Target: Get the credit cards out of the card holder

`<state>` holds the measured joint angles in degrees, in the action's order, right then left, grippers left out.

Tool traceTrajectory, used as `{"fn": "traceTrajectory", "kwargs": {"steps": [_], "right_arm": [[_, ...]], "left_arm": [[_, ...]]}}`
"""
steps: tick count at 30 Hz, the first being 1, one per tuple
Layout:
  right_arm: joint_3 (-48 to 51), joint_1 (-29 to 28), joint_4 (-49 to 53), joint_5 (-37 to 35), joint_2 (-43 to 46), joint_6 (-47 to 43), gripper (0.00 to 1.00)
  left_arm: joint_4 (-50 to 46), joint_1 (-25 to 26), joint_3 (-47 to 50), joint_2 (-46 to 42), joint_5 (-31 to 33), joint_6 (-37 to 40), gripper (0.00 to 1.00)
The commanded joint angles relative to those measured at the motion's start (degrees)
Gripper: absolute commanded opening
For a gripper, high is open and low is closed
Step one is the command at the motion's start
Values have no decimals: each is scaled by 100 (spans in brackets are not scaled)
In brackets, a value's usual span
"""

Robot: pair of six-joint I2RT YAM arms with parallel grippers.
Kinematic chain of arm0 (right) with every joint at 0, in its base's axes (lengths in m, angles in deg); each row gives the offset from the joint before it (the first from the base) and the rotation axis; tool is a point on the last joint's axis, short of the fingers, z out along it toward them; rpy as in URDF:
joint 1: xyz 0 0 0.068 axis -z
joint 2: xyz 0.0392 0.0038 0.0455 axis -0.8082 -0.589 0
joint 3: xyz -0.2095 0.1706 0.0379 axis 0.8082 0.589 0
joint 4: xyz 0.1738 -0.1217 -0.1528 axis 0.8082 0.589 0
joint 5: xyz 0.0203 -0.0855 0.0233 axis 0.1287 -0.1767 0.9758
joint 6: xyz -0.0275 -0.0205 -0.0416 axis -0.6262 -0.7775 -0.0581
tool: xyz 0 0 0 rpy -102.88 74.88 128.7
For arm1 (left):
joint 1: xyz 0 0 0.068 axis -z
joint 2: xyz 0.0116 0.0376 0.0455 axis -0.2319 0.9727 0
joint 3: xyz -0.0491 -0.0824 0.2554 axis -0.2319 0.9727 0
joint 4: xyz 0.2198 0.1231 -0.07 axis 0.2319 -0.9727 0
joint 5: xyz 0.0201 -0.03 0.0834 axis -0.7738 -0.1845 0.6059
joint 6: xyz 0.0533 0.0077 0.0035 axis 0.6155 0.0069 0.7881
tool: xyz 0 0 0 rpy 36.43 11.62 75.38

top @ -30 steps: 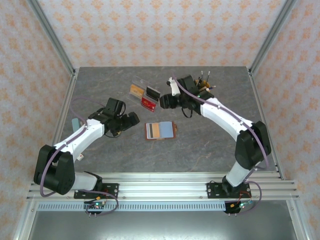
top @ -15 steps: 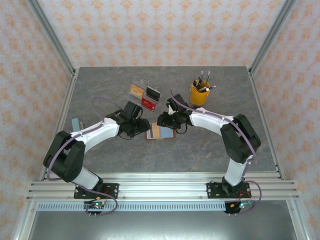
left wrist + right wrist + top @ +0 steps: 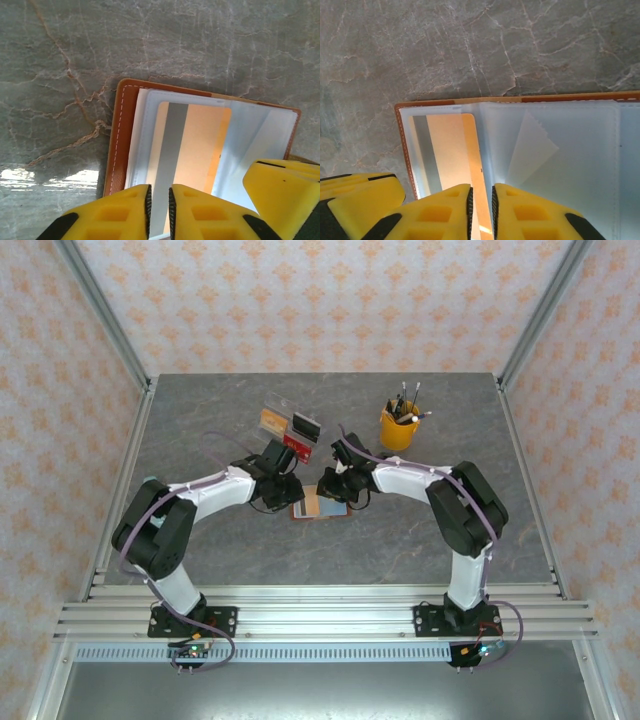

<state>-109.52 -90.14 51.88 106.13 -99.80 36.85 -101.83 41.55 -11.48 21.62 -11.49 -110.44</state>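
Observation:
The card holder [image 3: 332, 509] lies open on the grey table, with brown leather [image 3: 120, 140] around pale blue pockets [image 3: 560, 150]. An orange credit card [image 3: 200, 145] with a grey stripe sits inside a clear pocket and reappears in the right wrist view [image 3: 447, 145]. My left gripper [image 3: 297, 492] hangs over the holder's left half, its jaws [image 3: 159, 210] drawn to a thin slit above the card's stripe. My right gripper [image 3: 325, 490] faces it from the other side, jaws [image 3: 481, 210] just as narrow over the card's edge. Nothing shows clamped in either one.
A clear acrylic stand [image 3: 290, 428] holding cards is just behind the grippers. A yellow cup [image 3: 398, 427] of pens stands at the back right. The other gripper's yellow finger [image 3: 280, 195] [image 3: 355, 200] crowds in close in each wrist view.
Both arms have swung inward from either side and come down over the open card holder. Both pairs of jaws have narrowed to a thin slit.

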Motion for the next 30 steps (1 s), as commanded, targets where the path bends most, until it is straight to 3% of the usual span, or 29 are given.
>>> {"fn": "traceTrajectory", "kwargs": {"steps": [1,12,30], "right_arm": [[-183,-3,17,-42,-98,-49,18],[-351,2,96,325,-279,-233,17],[-438,1,280,294,-527,-374,18]], "left_arm": [[-7,56,-248,84,15,24,17],[-54,54,-319,329,40,20,9],[-326,55,-328,539,322,141,6]]}}
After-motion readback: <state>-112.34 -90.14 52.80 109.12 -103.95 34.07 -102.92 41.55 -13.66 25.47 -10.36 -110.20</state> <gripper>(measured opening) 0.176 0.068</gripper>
